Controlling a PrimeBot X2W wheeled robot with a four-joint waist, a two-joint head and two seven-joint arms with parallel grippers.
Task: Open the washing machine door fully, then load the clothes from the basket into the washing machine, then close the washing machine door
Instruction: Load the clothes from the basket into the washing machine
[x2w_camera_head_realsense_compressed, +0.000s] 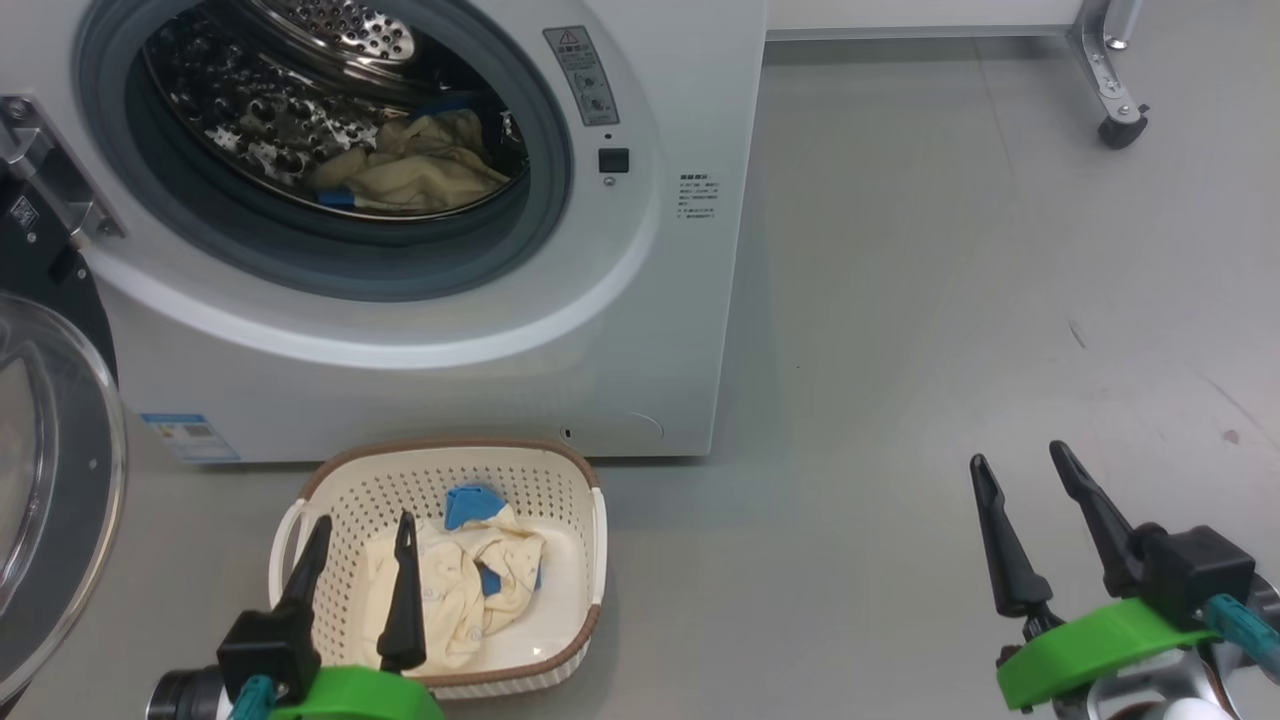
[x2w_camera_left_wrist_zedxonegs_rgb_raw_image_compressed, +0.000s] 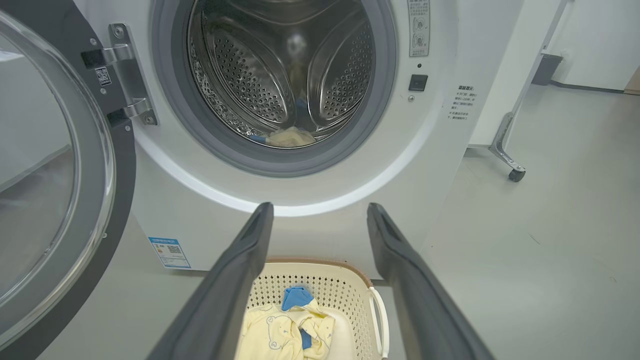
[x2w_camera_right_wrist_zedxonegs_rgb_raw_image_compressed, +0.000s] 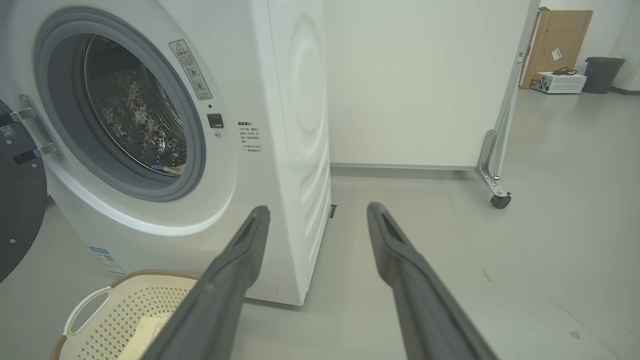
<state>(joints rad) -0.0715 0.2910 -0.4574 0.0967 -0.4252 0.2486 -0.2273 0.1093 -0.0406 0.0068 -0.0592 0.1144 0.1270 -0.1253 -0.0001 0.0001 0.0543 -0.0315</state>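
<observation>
Both long-fingered dark grippers rise at the bottom of the head view, jaws spread wide and holding nothing. Of the two, the left gripper (x2w_camera_head_realsense_compressed: 363, 520) hovers above the small cream perforated plastic basket (x2w_camera_head_realsense_compressed: 545, 480) with a brown rim, which sits on the grey floor (x2w_camera_head_realsense_compressed: 900, 300) just in front of the big white front-loading washing machine (x2w_camera_head_realsense_compressed: 400, 390). Soft cream-yellow clothes (x2w_camera_head_realsense_compressed: 450, 585) with bright blue pieces lie crumpled in the basket. The right gripper (x2w_camera_head_realsense_compressed: 1017, 455) hangs over the floor, well to the machine's right. The round washing machine door (x2w_camera_head_realsense_compressed: 60, 450), with its black rim and clear glass bowl, stands swung open at the machine's left on a metal hinge (x2w_camera_left_wrist_zedxonegs_rgb_raw_image_compressed: 127, 75). More cream and blue cloth (x2w_camera_head_realsense_compressed: 420, 165) lies at the bottom of the machine's perforated steel drum (x2w_camera_head_realsense_compressed: 280, 110).
</observation>
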